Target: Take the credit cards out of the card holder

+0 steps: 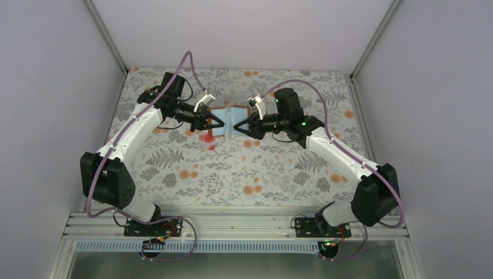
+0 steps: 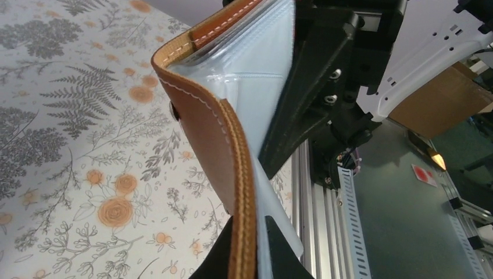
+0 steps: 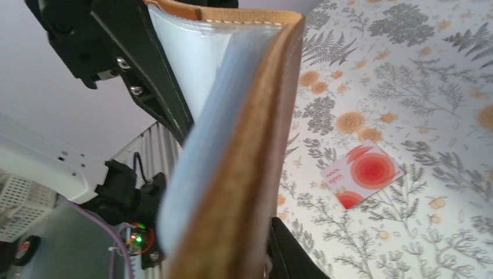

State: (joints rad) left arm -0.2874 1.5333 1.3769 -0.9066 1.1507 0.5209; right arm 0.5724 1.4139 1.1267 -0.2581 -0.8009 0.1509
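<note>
The brown leather card holder [image 1: 227, 121] hangs open above the floral table, held between both arms. My left gripper [image 1: 218, 123] is shut on its left cover; the left wrist view shows that stitched edge [image 2: 203, 128] and a clear sleeve pinched in my left gripper [image 2: 250, 232]. My right gripper [image 1: 237, 125] is shut on the other side. In the right wrist view the card holder's cover [image 3: 250, 145] and its pale blue sleeves fill my right gripper [image 3: 232, 244]. One credit card [image 1: 207, 141], whitish with red round blotches, lies flat on the table [image 3: 365, 174] below the holder.
A floral cloth [image 1: 244, 168] covers the table, with white walls on three sides. An aluminium rail [image 1: 232, 224] carrying both arm bases runs along the near edge.
</note>
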